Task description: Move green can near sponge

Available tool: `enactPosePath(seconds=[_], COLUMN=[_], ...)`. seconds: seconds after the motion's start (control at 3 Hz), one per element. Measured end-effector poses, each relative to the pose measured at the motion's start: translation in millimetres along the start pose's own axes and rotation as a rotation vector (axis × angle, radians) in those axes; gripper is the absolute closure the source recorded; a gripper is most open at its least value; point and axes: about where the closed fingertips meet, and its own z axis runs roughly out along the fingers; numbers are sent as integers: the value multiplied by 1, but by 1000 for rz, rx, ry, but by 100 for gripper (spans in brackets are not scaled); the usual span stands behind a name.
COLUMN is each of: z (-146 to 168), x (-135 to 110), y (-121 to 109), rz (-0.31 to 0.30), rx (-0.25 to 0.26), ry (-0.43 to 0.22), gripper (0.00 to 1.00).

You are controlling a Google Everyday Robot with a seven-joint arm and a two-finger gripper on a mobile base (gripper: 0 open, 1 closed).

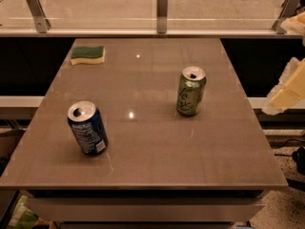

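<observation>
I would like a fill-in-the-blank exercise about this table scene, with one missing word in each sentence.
The sponge lies at the far ____ corner of the table.
The green can stands ____, apart from the sponge.
The other can, near the front left, is dark ____.
The gripper hangs beyond the table's ____ edge, touching nothing on it.
Missing words: left; upright; blue; right.

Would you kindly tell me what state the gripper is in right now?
Gripper: beyond the right edge of the table, apart from the green can; fully open.
</observation>
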Motion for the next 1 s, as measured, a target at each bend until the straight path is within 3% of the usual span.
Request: enactPosePath(seconds=[0.33, 1.0], z=[5, 40], x=[0, -4], y=[-10, -14], rz=[74, 115], rx=[23, 0], ry=[-126, -368], gripper=[0, 0])
